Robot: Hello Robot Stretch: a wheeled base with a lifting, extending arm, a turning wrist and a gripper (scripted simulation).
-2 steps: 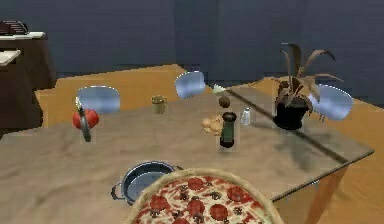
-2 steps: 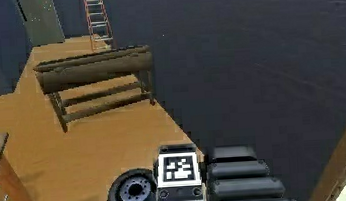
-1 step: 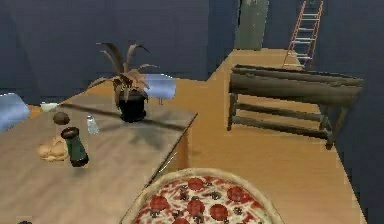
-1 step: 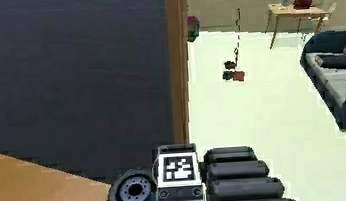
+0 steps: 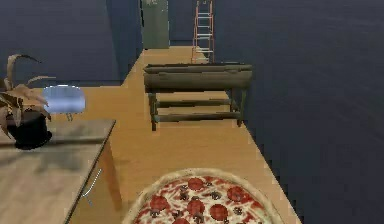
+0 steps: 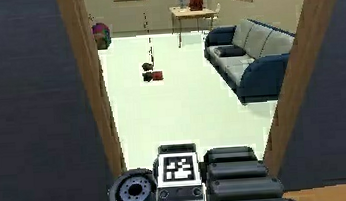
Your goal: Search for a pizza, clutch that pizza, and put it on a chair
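Clerk: Entry one, the gripper (image 6: 135, 193)?

Keeper: Dark rounded body at the arm side view's bottom edge, left of a white marked square (image 6: 177, 168). Its fingers are not made out, so I cannot tell its grip, but it holds the pizza. Beside it is the arm (image 6: 236, 175): dark stacked segments, low against the same edge. Judged tucked in so the robot fits the narrow walkway.

Clerk: Entry two, the pizza (image 5: 203, 203)?

Keeper: Round, red slices on pale cheese, cut off by the forward view's bottom edge. It is just right of the table (image 5: 50, 170) corner, with wooden floor (image 5: 200, 140) beyond it. It is held by the gripper. Being so close under the camera, it is judged found and clutched.

Clerk: Surroundings, near to far?

Keeper: On the table, a potted plant (image 5: 25, 110), dark pot, drooping leaves. Ahead, a wooden rack (image 5: 197, 90) stands across the walkway; beyond it a ladder (image 5: 203, 30) and a pale door (image 5: 155, 22). On the arm's side, a door frame (image 6: 92, 83) opens on a pale-floored room: blue sofa (image 6: 243, 54) at the right, small table (image 6: 194, 17) by the far wall, small dark-red thing (image 6: 151, 74) on the floor.

Clerk: Seat for delivery?

Keeper: The task wants a chair; one stands just beyond the table with the plant.
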